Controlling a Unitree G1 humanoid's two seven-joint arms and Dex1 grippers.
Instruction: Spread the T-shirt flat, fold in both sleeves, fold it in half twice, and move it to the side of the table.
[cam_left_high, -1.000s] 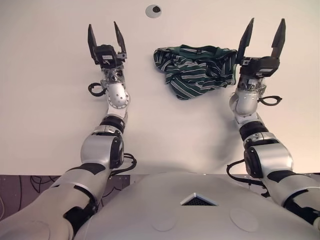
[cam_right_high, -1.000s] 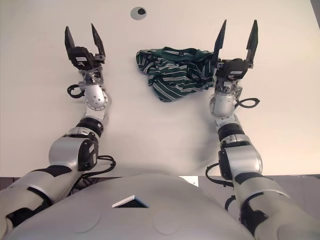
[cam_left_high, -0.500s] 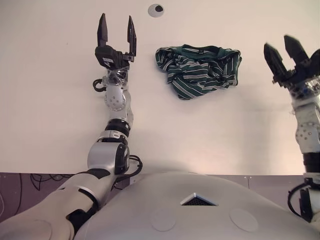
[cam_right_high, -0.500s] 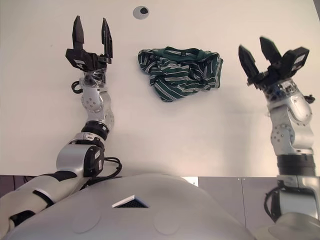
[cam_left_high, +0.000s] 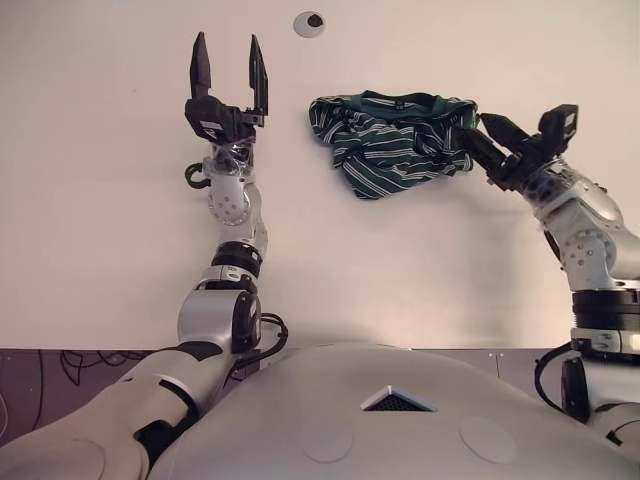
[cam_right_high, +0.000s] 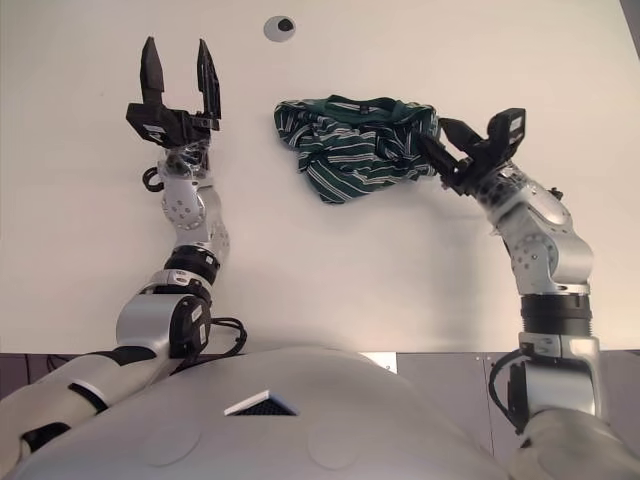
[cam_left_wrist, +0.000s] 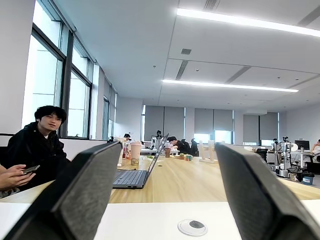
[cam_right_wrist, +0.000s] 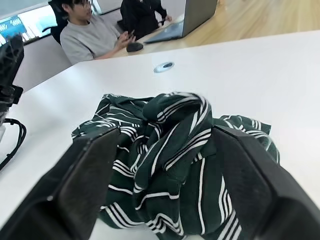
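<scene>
Right tool (cam_left_high: 472, 130) is being held part open, empty, touching the bunched T-shirt (cam_left_high: 395, 140); left tool (cam_left_high: 228, 45) likewise open, empty, well apart from it. Risk: stacked layers being pinched together, spreading being blocked.

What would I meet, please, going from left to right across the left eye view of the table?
left gripper → round table port → T-shirt → right gripper, at the T-shirt's right edge
</scene>
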